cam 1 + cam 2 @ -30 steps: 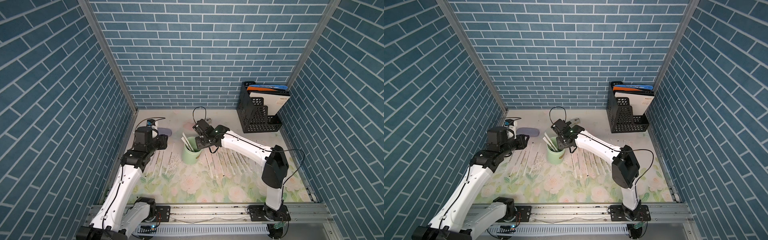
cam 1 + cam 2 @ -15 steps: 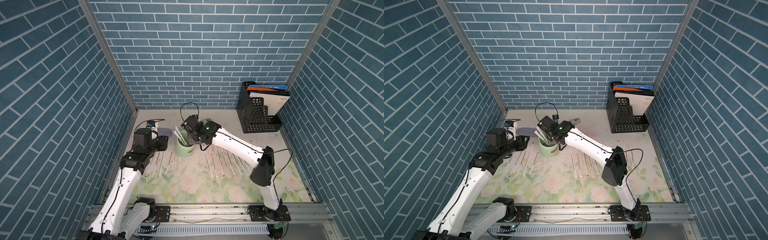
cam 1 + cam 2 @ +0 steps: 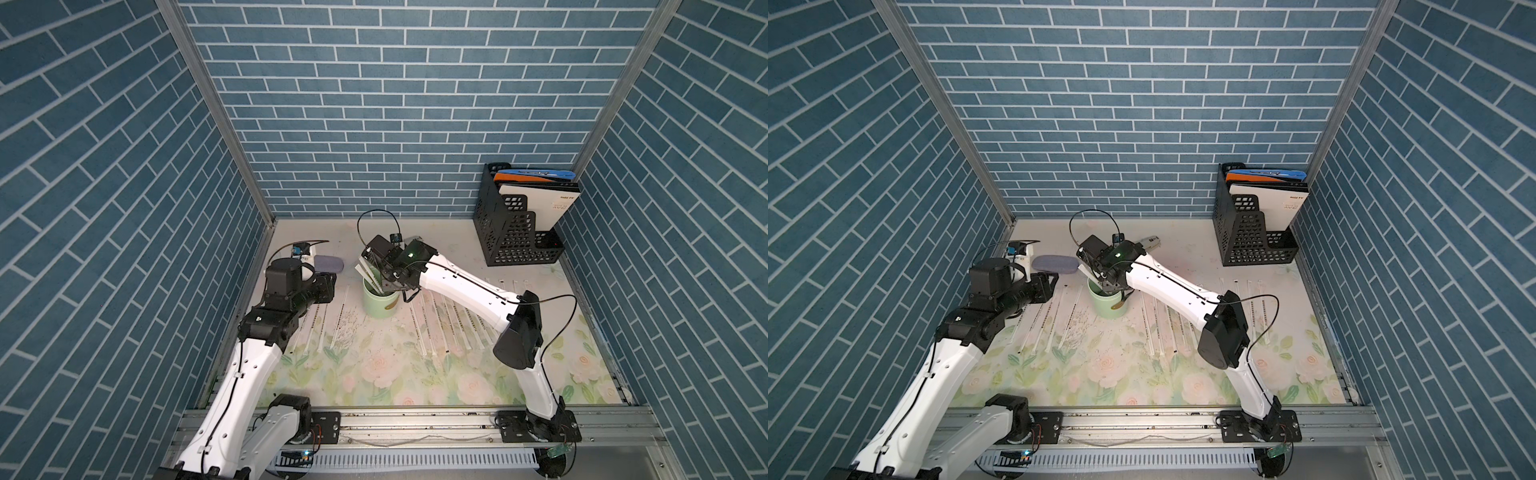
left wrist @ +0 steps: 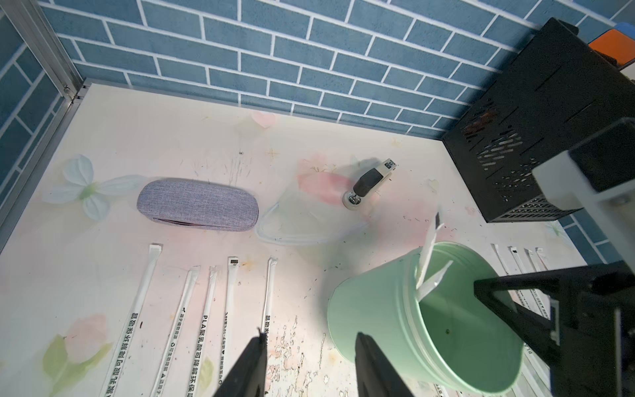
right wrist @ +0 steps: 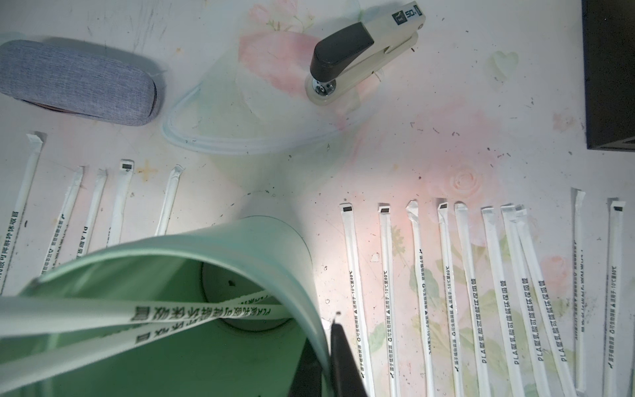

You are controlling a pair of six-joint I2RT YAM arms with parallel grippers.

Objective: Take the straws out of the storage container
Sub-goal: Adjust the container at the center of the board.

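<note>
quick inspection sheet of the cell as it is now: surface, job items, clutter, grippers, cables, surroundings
surface: floral mat, scuffed and speckled
job's things: cup holds at least two straws; five more lie in a row by the left arm, and a longer row lies by the right arm
clutter: grey case, stapler, file holder with folders
grippers: right gripper shut on the cup's rim; left gripper open, empty
cables: black cable loops over the right wrist
surroundings: blue brick walls on three sides, metal rail in front
</note>
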